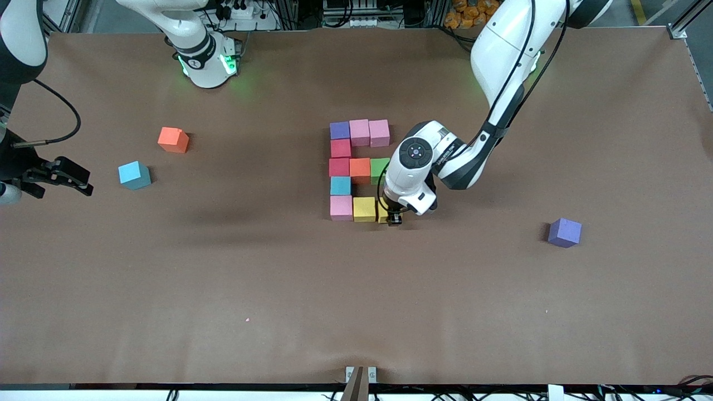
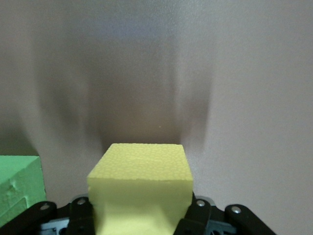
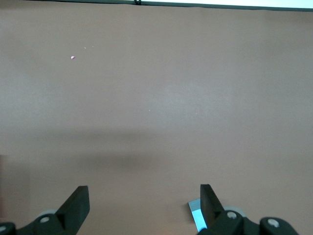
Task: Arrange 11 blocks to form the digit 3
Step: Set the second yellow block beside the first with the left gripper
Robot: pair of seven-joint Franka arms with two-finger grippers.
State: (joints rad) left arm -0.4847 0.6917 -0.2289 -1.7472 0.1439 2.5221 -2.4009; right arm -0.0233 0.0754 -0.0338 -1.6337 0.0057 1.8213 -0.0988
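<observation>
The left claw (image 1: 394,218) is clamped on a yellow cube (image 2: 142,188), one finger (image 2: 195,215) on each of two opposed side faces, low on the cube, with the top face bare above them. It holds the cube down at the table, at the open end of the figure's nearest bar. Beside the claw, toward the right arm's end, sit the second yellow cube (image 1: 364,209) and then a pink cube (image 1: 341,207); whether the held cube touches its yellow neighbour cannot be told, since the wrist hides the joint.

Judging by the pitted, matte faces, these cubes are light foam: slightly soft, grippy, not fragile. A mild squeeze on flat opposed faces near mid-height should do; a hard pinch would dent them, and a light cube may cling to a finger on release and be nudged out of line.

Farther from the camera than the claw, the green cube (image 1: 381,167) ends the middle bar, next to an orange cube (image 1: 360,168). The column rises through a blue cube (image 1: 340,185) and two red cubes (image 1: 339,157) to the top bar, a purple cube (image 1: 340,130) and two pink cubes (image 1: 369,132).

Well apart lie spares: a purple one (image 1: 564,232) toward the left arm's end, a blue one (image 1: 134,175) and an orange one (image 1: 173,140) toward the right arm's.

The right claw (image 1: 55,175) waits wide and empty over the table's edge near the spare blue cube
</observation>
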